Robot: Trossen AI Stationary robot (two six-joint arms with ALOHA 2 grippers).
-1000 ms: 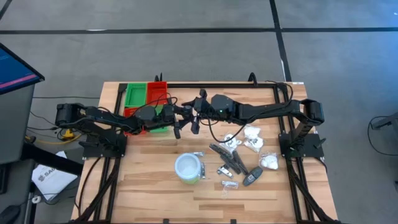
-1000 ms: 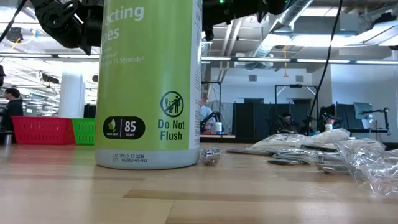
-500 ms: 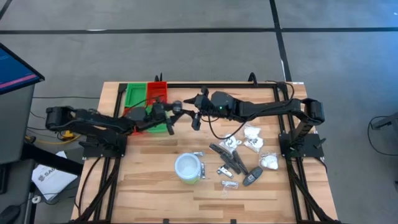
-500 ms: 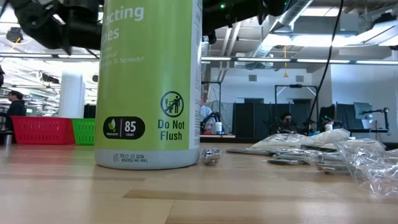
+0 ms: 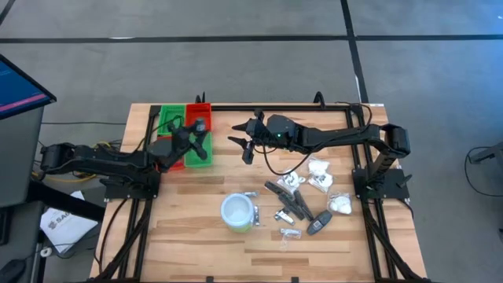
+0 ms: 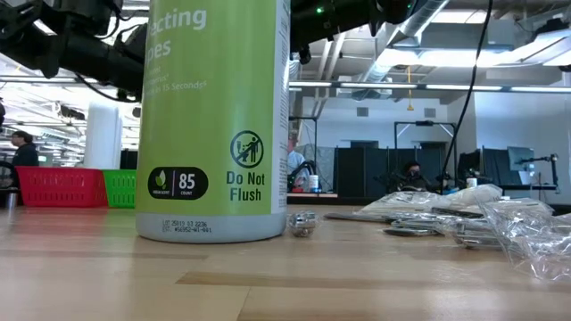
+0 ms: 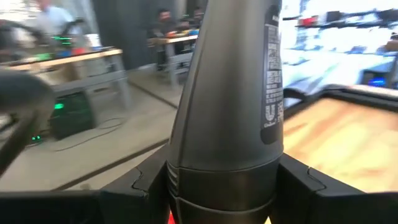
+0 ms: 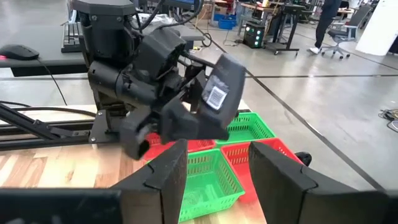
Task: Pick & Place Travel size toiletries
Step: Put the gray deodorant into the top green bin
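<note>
One dark grey stick pinched in the left gripper, held in the air over the red and green tray at the table's far left; small white print down its side, too blurred to read apart from a U-shaped emblem, plus a pale barcode-like label seen from the right wrist view. Remaining toiletries loose on the wooden table toward its right half, well apart from the tray: three white lumpy packets, a cluster of slim dark sticks (number hard to settle where they overlap), one dark oval nearest the front edge, at least two tiny clear sachets. Right gripper hanging above bare wood between tray and pile, fingers spread, nothing between them. Four compartments countable on the tray from above, two green and two red. One round white tub with a green side standing just left of the pile; legible on it from the low view: "Do Not Flush", "85", "Seconds".
</note>
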